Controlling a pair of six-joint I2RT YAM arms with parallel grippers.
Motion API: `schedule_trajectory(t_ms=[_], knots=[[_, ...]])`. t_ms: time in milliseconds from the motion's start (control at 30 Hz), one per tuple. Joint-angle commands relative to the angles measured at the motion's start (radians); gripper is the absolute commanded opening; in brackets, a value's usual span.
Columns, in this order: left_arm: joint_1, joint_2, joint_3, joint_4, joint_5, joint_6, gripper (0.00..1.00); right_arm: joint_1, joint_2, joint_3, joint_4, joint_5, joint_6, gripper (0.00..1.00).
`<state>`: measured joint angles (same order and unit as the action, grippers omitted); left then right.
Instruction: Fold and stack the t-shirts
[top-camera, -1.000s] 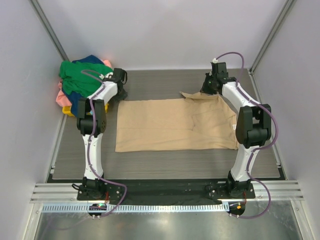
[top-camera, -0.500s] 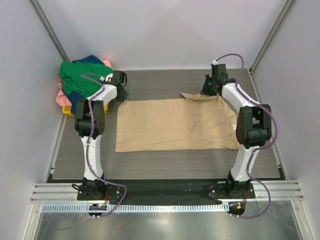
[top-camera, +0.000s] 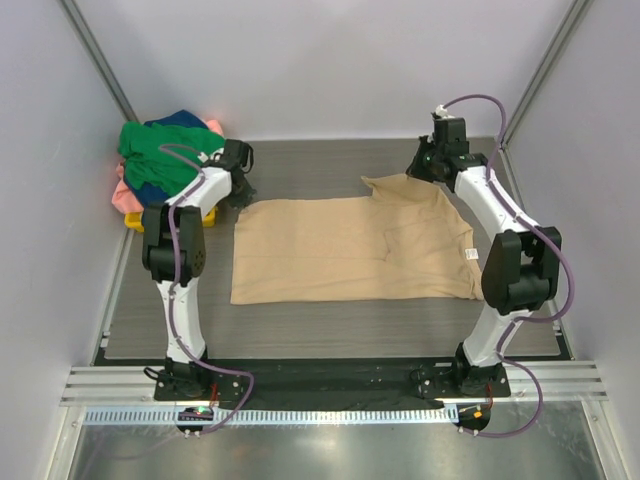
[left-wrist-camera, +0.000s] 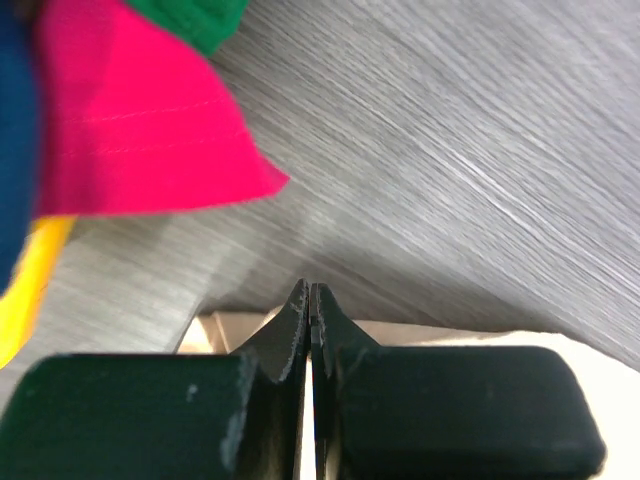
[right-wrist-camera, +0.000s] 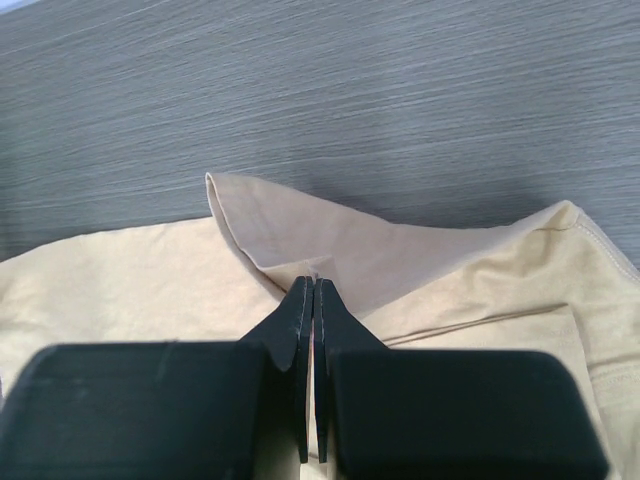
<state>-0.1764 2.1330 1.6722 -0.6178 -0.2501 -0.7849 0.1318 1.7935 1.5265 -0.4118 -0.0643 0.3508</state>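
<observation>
A tan t-shirt (top-camera: 340, 250) lies spread flat in the middle of the table, its small white label (top-camera: 468, 255) at the right. My right gripper (top-camera: 422, 172) is shut on the shirt's far right part and holds a fold of it up off the table; in the right wrist view its tips (right-wrist-camera: 314, 285) pinch that tan fold (right-wrist-camera: 330, 240). My left gripper (top-camera: 240, 190) is at the shirt's far left corner, its tips (left-wrist-camera: 309, 292) shut with tan cloth (left-wrist-camera: 215, 330) right under them. Green (top-camera: 150, 160), navy (top-camera: 180, 120) and pink (top-camera: 122, 195) t-shirts lie piled at the far left.
The pile sits on a small yellow basket (top-camera: 135, 222) against the left wall. In the left wrist view pink cloth (left-wrist-camera: 140, 130), a green edge (left-wrist-camera: 200, 20) and the yellow basket (left-wrist-camera: 30, 290) are close to the gripper. White walls close in the far side and both flanks.
My right gripper has risen, pulling the shirt's far right part up. My left gripper has shut and risen a little at the shirt's far left corner.
</observation>
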Motion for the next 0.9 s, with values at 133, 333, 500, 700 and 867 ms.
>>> schedule_trajectory(t_ms=[133, 333, 500, 700, 867], knots=[[-0.002, -0.140, -0.052, -0.037, -0.012, 0.016, 0.00, 0.005, -0.140, -0.075, -0.007, 0.017, 0.010, 0.01], [-0.001, -0.221, -0.161, -0.028, -0.017, 0.015, 0.00, 0.003, -0.272, -0.202, -0.005, 0.060, 0.016, 0.02], [-0.003, -0.297, -0.258, -0.011, -0.020, 0.016, 0.00, 0.003, -0.394, -0.310, -0.005, 0.138, 0.030, 0.01], [-0.008, -0.389, -0.385, 0.023, -0.021, 0.004, 0.00, 0.003, -0.514, -0.433, -0.004, 0.152, 0.057, 0.01], [-0.018, -0.442, -0.474, 0.043, -0.025, -0.013, 0.00, 0.003, -0.575, -0.511, -0.004, 0.184, 0.076, 0.01]])
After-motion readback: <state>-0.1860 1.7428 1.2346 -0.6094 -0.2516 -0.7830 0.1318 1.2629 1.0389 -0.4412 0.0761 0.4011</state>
